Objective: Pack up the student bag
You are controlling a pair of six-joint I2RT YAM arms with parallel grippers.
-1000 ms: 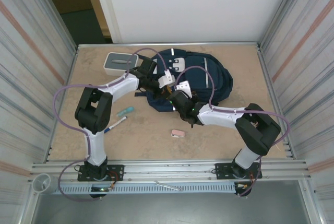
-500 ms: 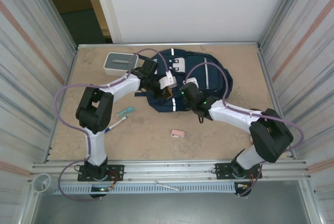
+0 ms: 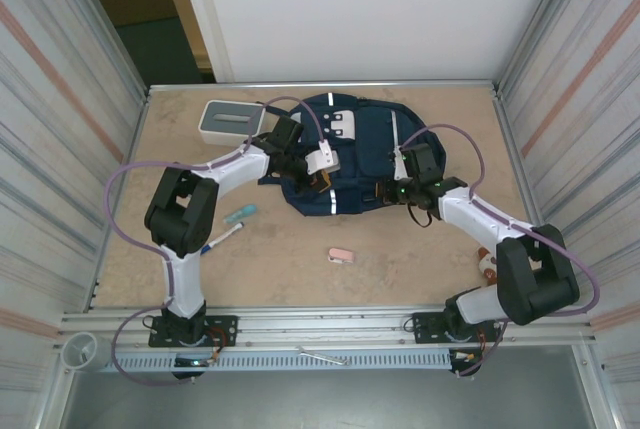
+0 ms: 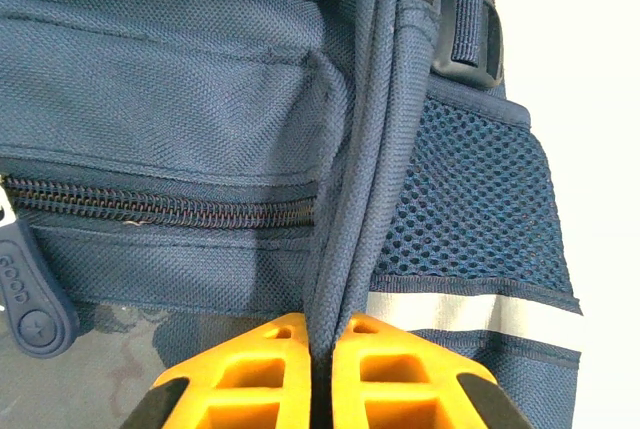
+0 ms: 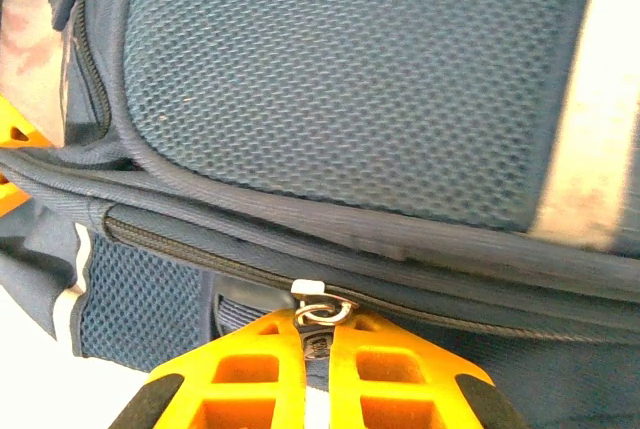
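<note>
Navy student bag (image 3: 365, 154) flat, front up, long axis left-right

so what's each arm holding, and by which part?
The student bag: left jaws pinch its piped seam beside the mesh pocket; right jaws pinch a zipper pull.

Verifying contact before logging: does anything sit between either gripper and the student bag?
Nothing visible does. The left gripper is shut on a piped seam of the student bag, and the right gripper is shut on its zipper pull.
</note>
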